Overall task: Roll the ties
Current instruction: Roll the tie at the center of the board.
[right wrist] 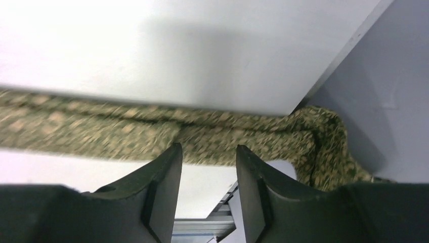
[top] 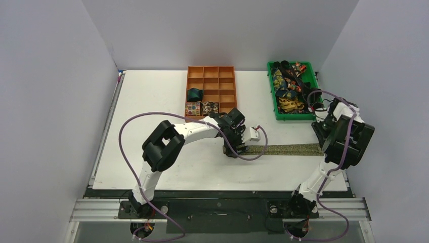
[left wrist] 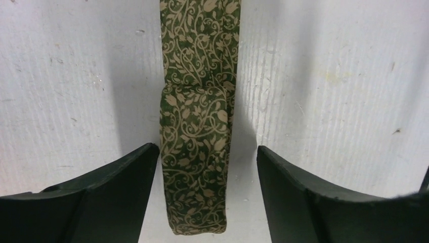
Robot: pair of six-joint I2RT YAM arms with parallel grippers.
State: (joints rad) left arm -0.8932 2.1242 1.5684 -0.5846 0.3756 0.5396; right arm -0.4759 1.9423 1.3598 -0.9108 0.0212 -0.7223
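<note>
Near edge, bottom of the overhead view: metal rail [top: 96,210] with both arm bases.

Middle of the white table [top: 152,101]: olive-gold tie [top: 288,149], flat, stretched left to right across the frame.

Left claw [left wrist: 206,152]: at the tie's left end, spread wide, one finger on each side of the end folded back on itself.

Right claw [right wrist: 207,152]: at the tie's right end, narrow gap, nothing pinched. Cloth just past the fingertips, bunched over the table edge at the right of that wrist view.

Farther back, upper centre: orange divided tray [top: 227,86], lower-left cells with teal roll [top: 194,94], floral roll [top: 192,108] and dark flecked roll [top: 210,107].

Upper right: green bin [top: 293,117] of loose ties [top: 289,93].
</note>
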